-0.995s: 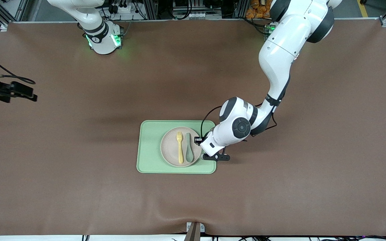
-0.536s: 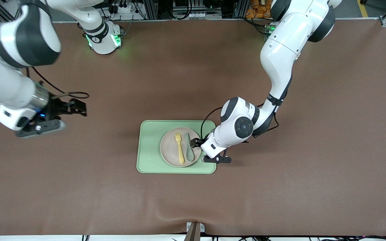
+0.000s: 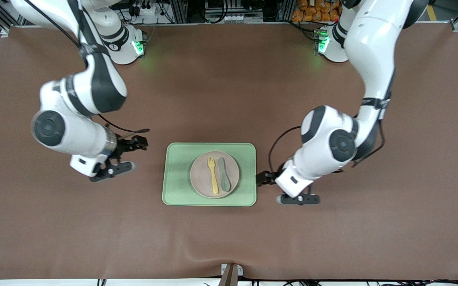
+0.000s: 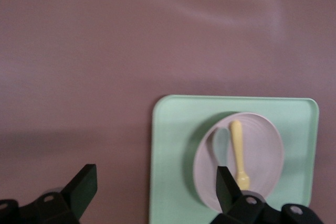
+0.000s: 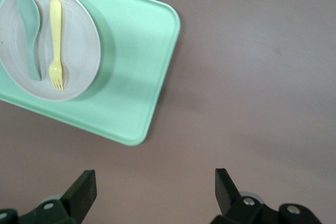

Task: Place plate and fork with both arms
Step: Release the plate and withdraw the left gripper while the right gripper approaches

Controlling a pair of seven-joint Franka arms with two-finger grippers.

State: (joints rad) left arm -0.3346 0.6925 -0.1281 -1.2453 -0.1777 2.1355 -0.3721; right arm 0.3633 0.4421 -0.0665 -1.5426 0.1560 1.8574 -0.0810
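The plate (image 3: 214,174) sits on the green tray (image 3: 178,174), the fork (image 3: 212,174) and spoon (image 3: 224,179) on it; placing looks finished; left tool (image 3: 266,177) at the tray's 3 o'clock and right tool (image 3: 127,153) at its 9 o'clock hang open, empty; next, the left retreats while the right reaches in over the plate.

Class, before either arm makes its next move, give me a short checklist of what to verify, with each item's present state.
1. Plate on green tray: ok.
2. Fork lying on plate beside spoon: ok.
3. Left gripper open, holding nothing, over bare table by the tray: ok.
4. Right gripper open, empty, over the table toward its own end: ok.
5. Plate centred on tray: ok, it sits only slightly toward the left arm's end.
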